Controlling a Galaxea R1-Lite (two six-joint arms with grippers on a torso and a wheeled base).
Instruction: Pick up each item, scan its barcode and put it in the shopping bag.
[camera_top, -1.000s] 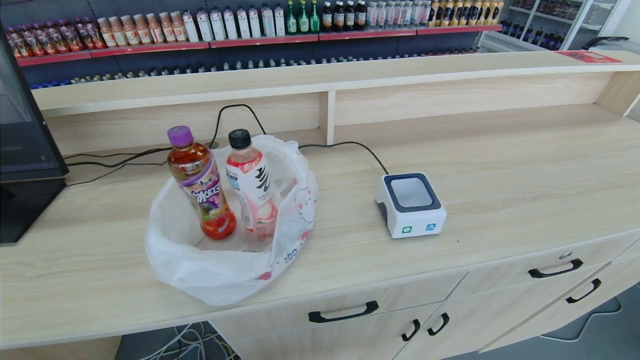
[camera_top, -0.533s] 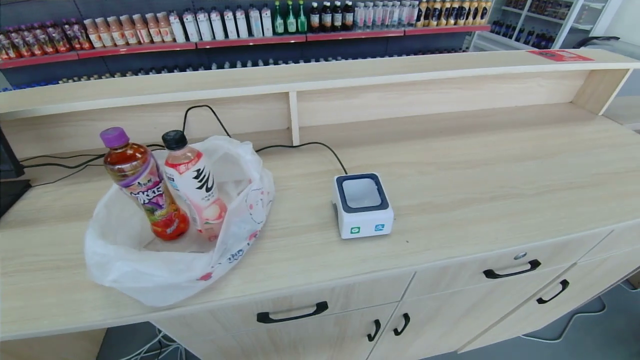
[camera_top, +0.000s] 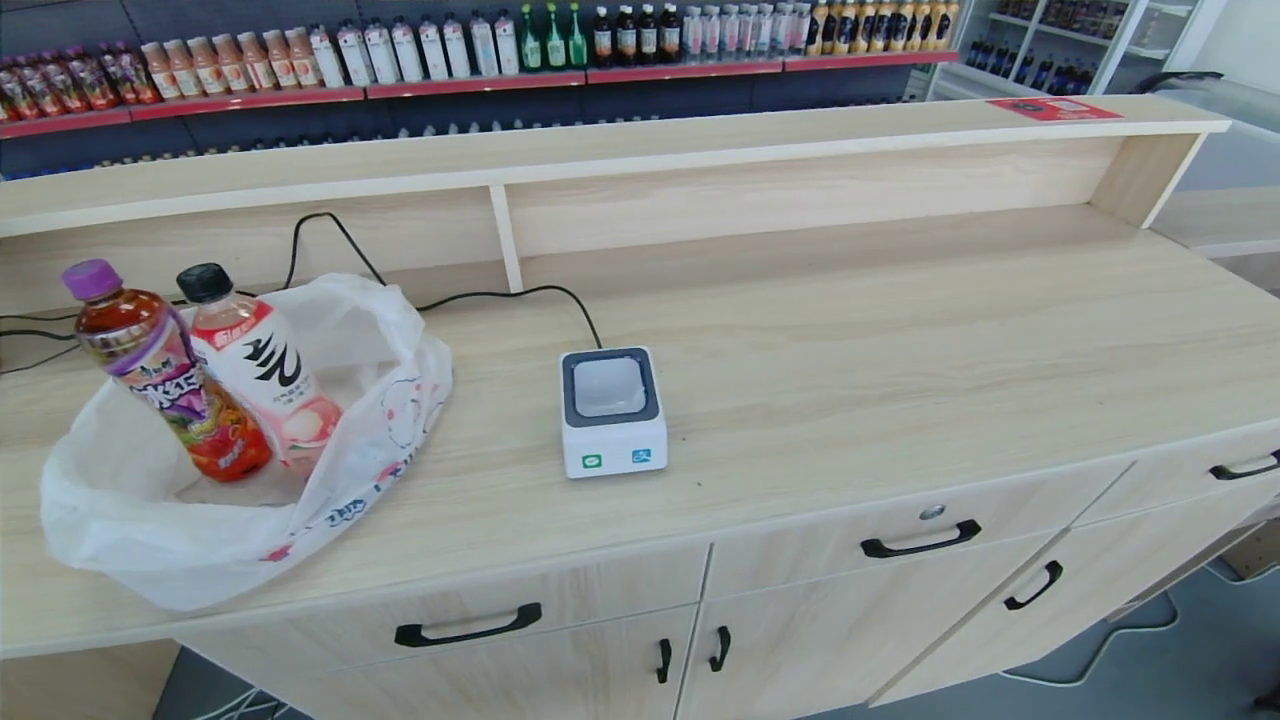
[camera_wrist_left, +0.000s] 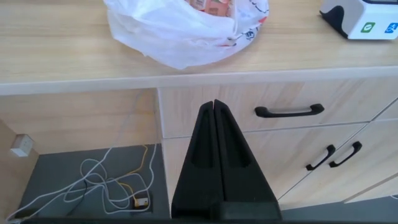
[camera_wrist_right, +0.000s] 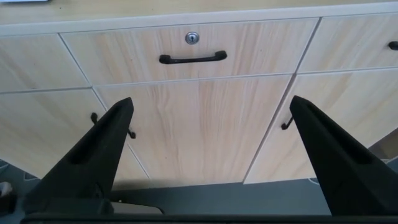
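Observation:
A white plastic shopping bag (camera_top: 150, 520) lies open on the counter at the left. Two bottles stand tilted in it: an amber tea bottle with a purple cap (camera_top: 160, 375) and a pink peach drink with a black cap (camera_top: 262, 368). A white barcode scanner (camera_top: 612, 412) with a dark-framed window sits mid-counter, cable running back. My left gripper (camera_wrist_left: 214, 109) is shut and empty, held below the counter edge in front of the drawers, with the bag (camera_wrist_left: 186, 28) and scanner (camera_wrist_left: 364, 18) beyond it. My right gripper (camera_wrist_right: 211, 118) is open and empty, facing the drawer fronts.
The wooden counter (camera_top: 900, 330) has a raised back shelf with a divider (camera_top: 505, 240). Drawers and doors with black handles (camera_top: 920, 545) run below. Loose cables (camera_wrist_left: 99, 183) lie on the floor under the counter. Store shelves of bottles (camera_top: 500, 45) line the back.
The head camera has swung right, so the bag, bottles and scanner sit further left in view and the black monitor has left the frame. The objects themselves have not moved.

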